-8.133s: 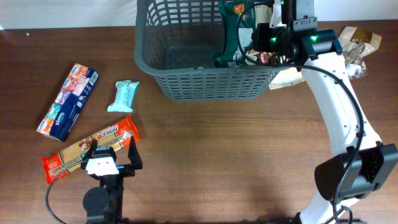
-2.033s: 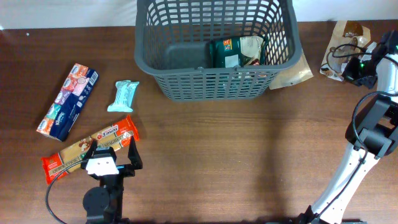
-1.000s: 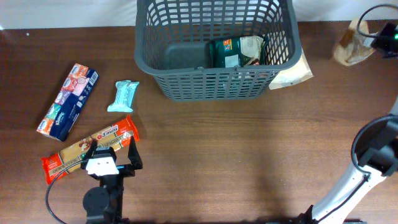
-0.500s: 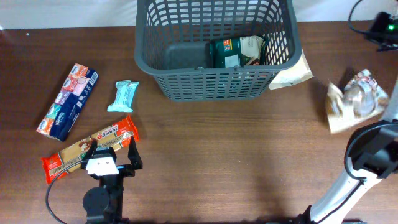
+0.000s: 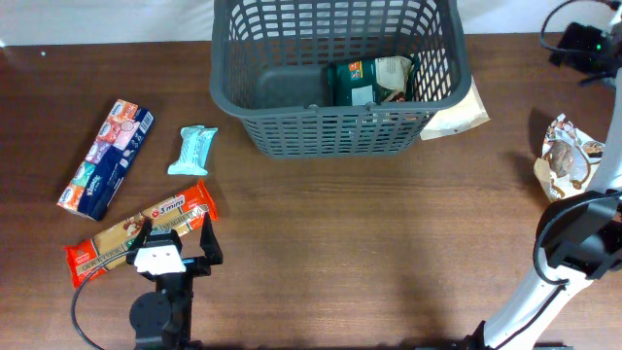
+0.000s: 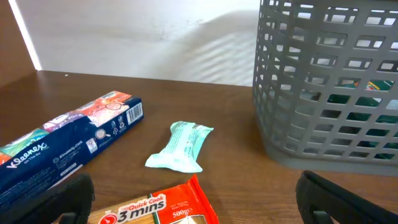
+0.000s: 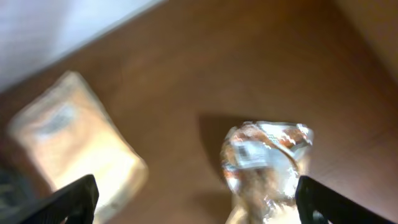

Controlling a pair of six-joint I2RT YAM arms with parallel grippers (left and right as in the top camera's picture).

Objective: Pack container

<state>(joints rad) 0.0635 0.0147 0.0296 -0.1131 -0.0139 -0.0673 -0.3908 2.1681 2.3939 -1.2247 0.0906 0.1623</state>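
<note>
Here, the container, a dark grey slotted basket, stands at the far middle of the counter. A green packet lies inside it towards the right wall. Your left pincer sits at the near left, its fingers spread wide and gripping nothing, above one end of the orange spaghetti pack. Beyond it lie a teal wrapped bar and a blue Kleenex pack, apart from each other. Your right pincer is at the far right corner, its fingers likewise spread and empty. A crinkled clear snack bag lies at the counter's right edge, well apart from the basket. A tan pouch lies just beside the basket's right front corner.
</note>
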